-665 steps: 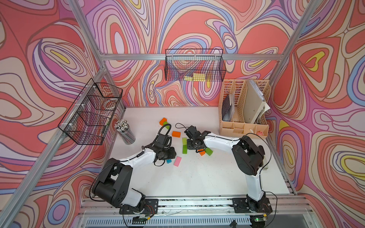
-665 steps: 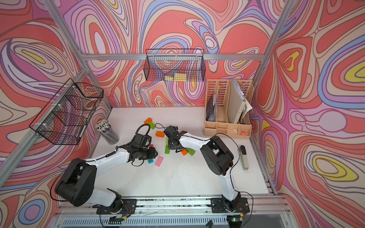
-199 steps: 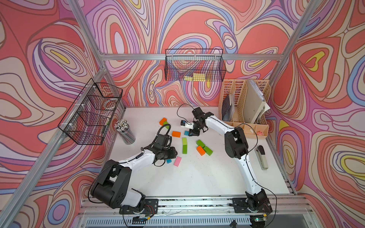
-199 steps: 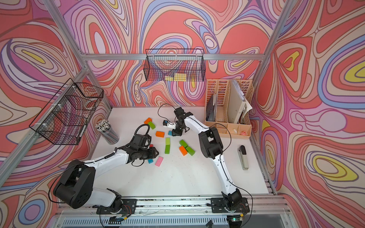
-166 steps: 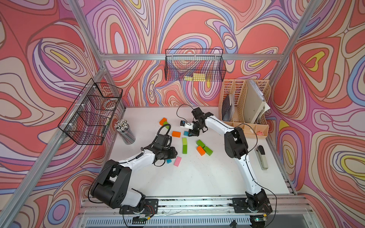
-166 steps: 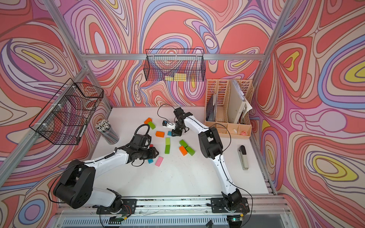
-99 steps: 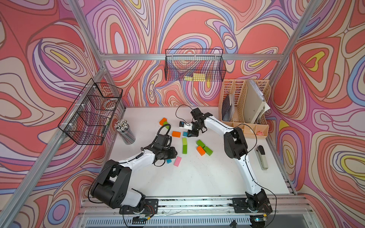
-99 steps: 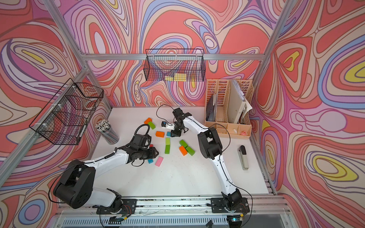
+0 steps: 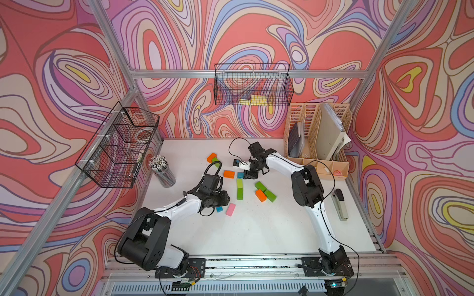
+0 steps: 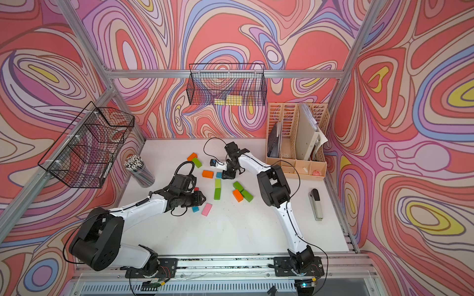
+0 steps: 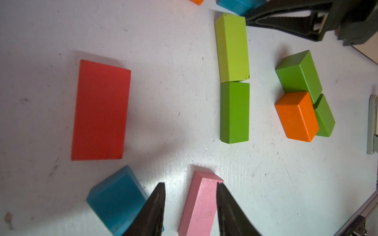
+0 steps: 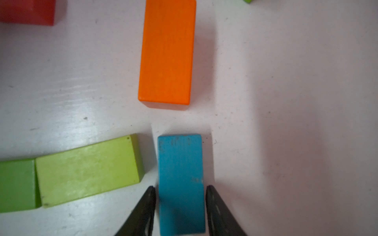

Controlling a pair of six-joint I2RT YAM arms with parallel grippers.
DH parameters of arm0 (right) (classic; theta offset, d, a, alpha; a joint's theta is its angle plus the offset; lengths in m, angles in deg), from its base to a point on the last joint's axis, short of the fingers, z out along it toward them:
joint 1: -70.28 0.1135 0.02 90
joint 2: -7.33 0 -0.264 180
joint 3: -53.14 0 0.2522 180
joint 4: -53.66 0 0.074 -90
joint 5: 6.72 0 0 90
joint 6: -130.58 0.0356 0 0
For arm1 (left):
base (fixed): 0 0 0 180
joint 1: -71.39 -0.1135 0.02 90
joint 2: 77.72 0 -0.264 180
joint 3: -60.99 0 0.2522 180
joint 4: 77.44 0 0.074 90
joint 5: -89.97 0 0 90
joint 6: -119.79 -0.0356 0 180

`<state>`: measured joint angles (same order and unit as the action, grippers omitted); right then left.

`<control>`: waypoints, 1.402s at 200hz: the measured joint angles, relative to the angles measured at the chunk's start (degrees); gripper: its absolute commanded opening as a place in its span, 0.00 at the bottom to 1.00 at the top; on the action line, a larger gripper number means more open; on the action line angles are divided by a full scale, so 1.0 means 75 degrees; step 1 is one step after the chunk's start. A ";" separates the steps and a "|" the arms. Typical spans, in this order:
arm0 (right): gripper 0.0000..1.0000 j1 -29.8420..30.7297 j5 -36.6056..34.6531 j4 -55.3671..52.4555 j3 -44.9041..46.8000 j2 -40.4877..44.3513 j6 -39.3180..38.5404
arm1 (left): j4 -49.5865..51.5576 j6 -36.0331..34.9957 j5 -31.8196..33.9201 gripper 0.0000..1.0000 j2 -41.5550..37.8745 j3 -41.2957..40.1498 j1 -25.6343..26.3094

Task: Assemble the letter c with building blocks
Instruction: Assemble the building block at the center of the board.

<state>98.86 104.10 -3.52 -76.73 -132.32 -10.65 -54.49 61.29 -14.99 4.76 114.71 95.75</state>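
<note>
- green bricks, one light and one dark, lie end to end as a green column (image 9: pixel 239 184), the landmark here.
- right gripper (image 12: pixel 181 187): jaws slightly apart, straddling a blue brick (image 12: pixel 181 161) that lies just off the column's light end.
- left gripper (image 11: pixel 189 183): jaws apart near the column's dark end, with a pink brick (image 11: pixel 201 204) lying partly between them.
- red brick (image 11: pixel 100 110): flat, apart from the column, on the left arm's side.

L arm (image 9: pixel 177 207) reaches fwd from base, elbow bent, forearm low, wrist pitched down; L gripper (image 11: pixel 190 185) jaws apart, clamping nothing. R arm (image 9: pixel 282 164) extends far fwd, elbow high, wrist pitched down; R gripper (image 12: pixel 180 187) tips low, jaws slightly apart
</note>
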 measured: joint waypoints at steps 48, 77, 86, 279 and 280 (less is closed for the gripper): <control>0.36 0.0000 -0.0041 -0.0041 0.0000 0.0006 -0.0108 | 0.0000 0.0000 0.0055 0.44 -0.0087 0.0000 0.0000; 0.32 -0.0003 -0.0047 -0.0047 0.0000 0.0012 -0.0137 | 0.0000 0.0000 0.0061 0.44 -0.0093 0.0000 0.0000; 0.30 -0.0006 -0.0058 -0.0064 0.0003 0.0020 -0.0163 | 0.0000 0.0000 0.0061 0.44 -0.0093 0.0000 0.0000; 0.25 -0.0020 0.0093 -0.0676 -0.0414 -0.0140 -0.0650 | 0.0000 0.0000 0.0090 0.44 -0.0093 0.0000 0.0000; 0.25 -0.0020 0.0093 -0.0676 -0.0414 -0.0143 -0.0650 | 0.0000 0.0000 0.0090 0.44 -0.0093 0.0000 0.0000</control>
<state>98.71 104.80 -8.59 -79.84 -133.40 -15.52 -54.49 61.29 -14.31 4.06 114.71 95.75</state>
